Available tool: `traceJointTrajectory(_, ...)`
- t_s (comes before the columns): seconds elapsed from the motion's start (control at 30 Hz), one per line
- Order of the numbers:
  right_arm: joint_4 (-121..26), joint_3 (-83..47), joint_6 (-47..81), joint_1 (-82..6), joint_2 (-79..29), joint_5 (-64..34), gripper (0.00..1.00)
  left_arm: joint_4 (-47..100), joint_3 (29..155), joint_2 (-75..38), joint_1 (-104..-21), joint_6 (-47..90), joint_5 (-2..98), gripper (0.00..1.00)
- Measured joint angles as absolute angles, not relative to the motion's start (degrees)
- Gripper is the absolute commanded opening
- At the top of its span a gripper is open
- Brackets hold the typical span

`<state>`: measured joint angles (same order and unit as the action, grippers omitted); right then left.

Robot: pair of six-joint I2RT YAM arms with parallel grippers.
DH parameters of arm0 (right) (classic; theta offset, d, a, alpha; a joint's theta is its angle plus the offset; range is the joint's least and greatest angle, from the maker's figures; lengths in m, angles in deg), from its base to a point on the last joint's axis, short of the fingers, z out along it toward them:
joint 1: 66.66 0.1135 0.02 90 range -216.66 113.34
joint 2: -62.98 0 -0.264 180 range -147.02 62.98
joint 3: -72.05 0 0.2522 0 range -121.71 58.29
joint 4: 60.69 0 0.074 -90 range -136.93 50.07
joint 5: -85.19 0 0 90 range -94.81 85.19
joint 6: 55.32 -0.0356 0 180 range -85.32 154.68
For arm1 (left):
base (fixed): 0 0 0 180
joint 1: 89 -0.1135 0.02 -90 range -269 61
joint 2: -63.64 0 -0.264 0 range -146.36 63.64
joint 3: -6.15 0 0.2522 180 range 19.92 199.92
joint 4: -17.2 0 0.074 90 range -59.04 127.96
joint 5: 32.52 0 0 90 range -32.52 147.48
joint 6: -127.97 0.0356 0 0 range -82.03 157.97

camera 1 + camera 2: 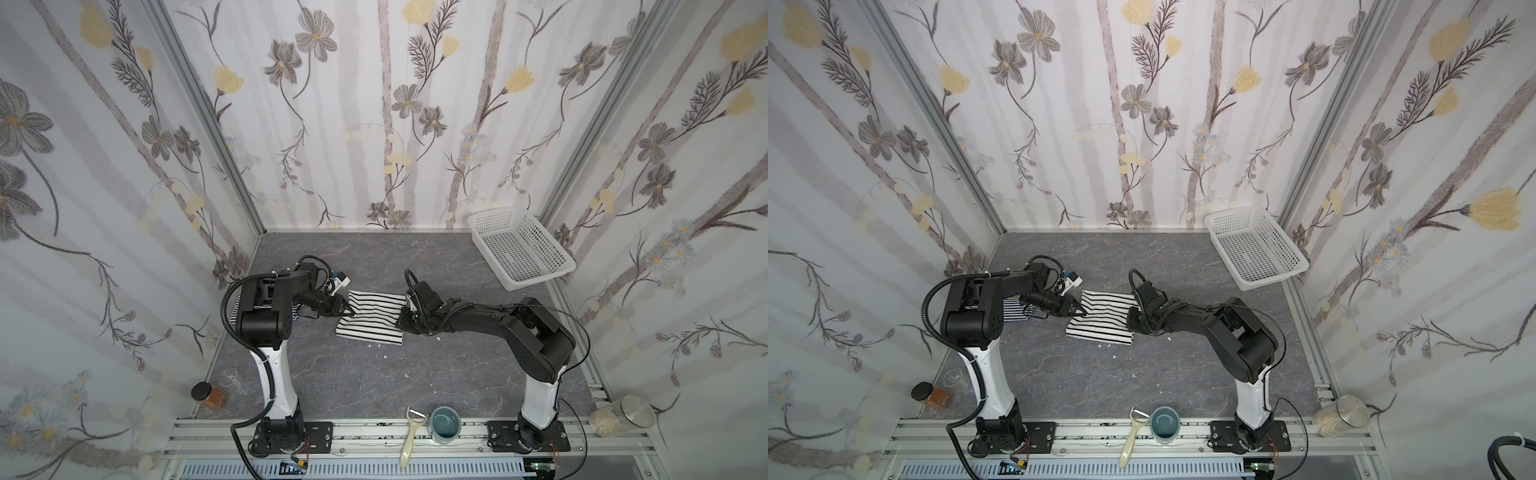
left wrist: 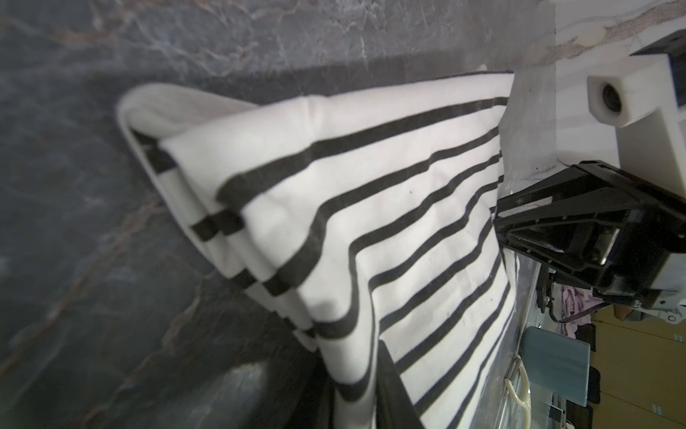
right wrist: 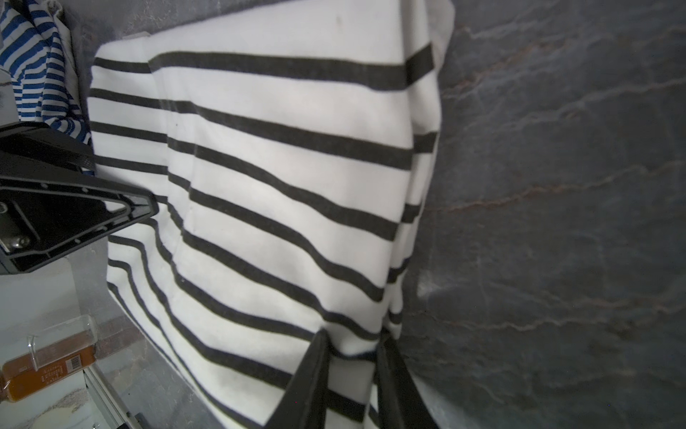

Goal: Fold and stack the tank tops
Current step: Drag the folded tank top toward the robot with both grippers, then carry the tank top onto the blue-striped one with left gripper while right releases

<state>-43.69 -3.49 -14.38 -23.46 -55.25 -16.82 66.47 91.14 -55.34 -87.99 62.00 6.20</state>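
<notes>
We hold the black-striped top (image 1: 372, 320) (image 1: 1100, 320) from both sides. It lies on the desk (image 1: 374, 374) stretched between the left hand (image 1: 349, 311) and the right hand (image 1: 402, 323), with its stripes running from one hand to the other. In the left wrist view the cloth (image 2: 371, 223) is pinched narrowly between that hand's fingers (image 2: 393, 393), and its loose folded layers trail off ahead of them. In the right wrist view the right hand's fingers (image 3: 308, 379) are likewise closed on the hem of the top (image 3: 278, 185).

Seen from above the packet looks nearly square, so we cannot name a long axis with confidence. The navy-striped top (image 1: 1015, 311) (image 3: 33, 67) sits bunched behind the left hand, partly under that arm. We judge the left arm is nearer for stacking. Any lift needs both hands rising together, or the layers will slide.
</notes>
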Motion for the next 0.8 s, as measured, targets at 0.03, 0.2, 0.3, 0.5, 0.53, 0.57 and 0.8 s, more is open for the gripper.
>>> traceJointTrajectory(0.03, -43.71, -3.47, -14.57, -23.44, -55.25, -16.82, 0.25, 66.6, 91.31, -55.56, -87.99, 61.83, 5.95, 0.16)
traceJointTrajectory(0.2, -44.71, -2.86, -14.79, -23.24, -54.99, -16.78, 0.26, 66.75, 91.55, -55.84, -87.96, 61.35, 5.63, 0.0)
traceJointTrajectory(0.3, -44.8, -1.9, -15.21, -23.18, -54.03, -16.67, 0.26, 66.8, 91.55, -55.51, -87.92, 60.56, 5.91, 0.0)
traceJointTrajectory(0.5, -42.55, -0.17, -15.18, -23.77, -50.69, -16.38, 0.3, 67.87, 91.84, -51.43, -88.01, 60.52, 10.89, 0.0)
traceJointTrajectory(0.53, -42.13, 0.09, -15.18, -24.05, -49.92, -16.21, 0.3, 68.13, 92.16, -50.51, -88.14, 60.52, 11.94, 0.0)
traceJointTrajectory(0.57, -41.98, 0.35, -15.18, -24.4, -49.27, -15.92, 0.3, 68.35, 92.58, -49.59, -88.31, 60.54, 12.99, 0.0)
traceJointTrajectory(0.8, -41.61, 1.36, -15.16, -26.02, -47.8, -14.48, 0.3, 71.32, 96.38, -44.58, -89.43, 63.69, 21.84, 0.0)
